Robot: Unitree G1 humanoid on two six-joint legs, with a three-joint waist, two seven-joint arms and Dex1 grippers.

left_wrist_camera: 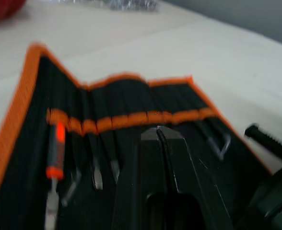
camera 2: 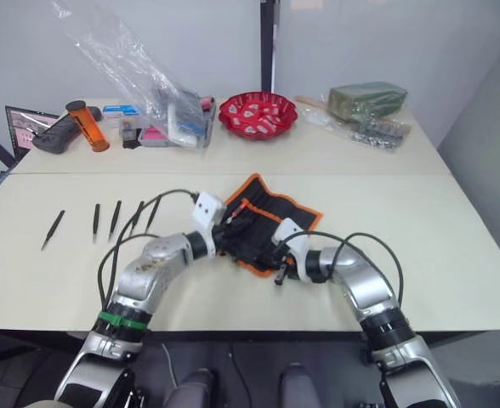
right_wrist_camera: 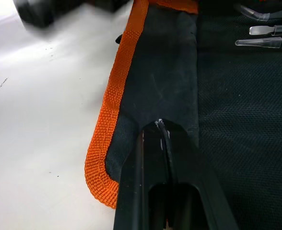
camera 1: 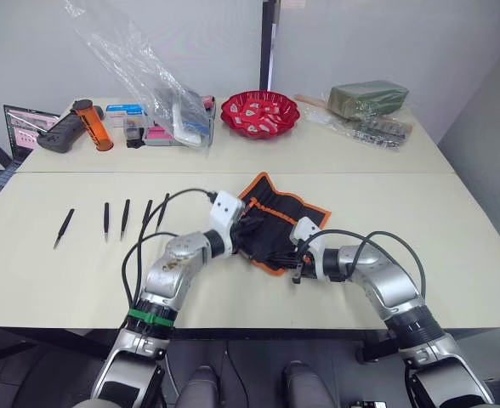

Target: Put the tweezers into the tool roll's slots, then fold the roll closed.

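Five tweezers (camera 1: 105, 222) lie in a loose row toward the surface's (camera 1: 454, 221) left edge, well apart from the roll (camera 1: 288, 214), which sits open near the middle with both arms over it. None is in the slots (left_wrist_camera: 131, 118) yet. The left pincer (left_wrist_camera: 156, 136) is moving quickly over the roll's inner face just below the orange stripe, its fingers closed together with nothing between them. The right pincer (right_wrist_camera: 160, 127) is likewise closed and empty, pressed on the fabric beside the orange trim at the roll's near corner.

The tweezers look light, stiff and thin, likely to skid or pivot on the smooth surface; a pinch across the middle of the shank seems safest, keeping clear of the fine tips. The roll is soft and floppy, so it probably needs holding down at the trim.
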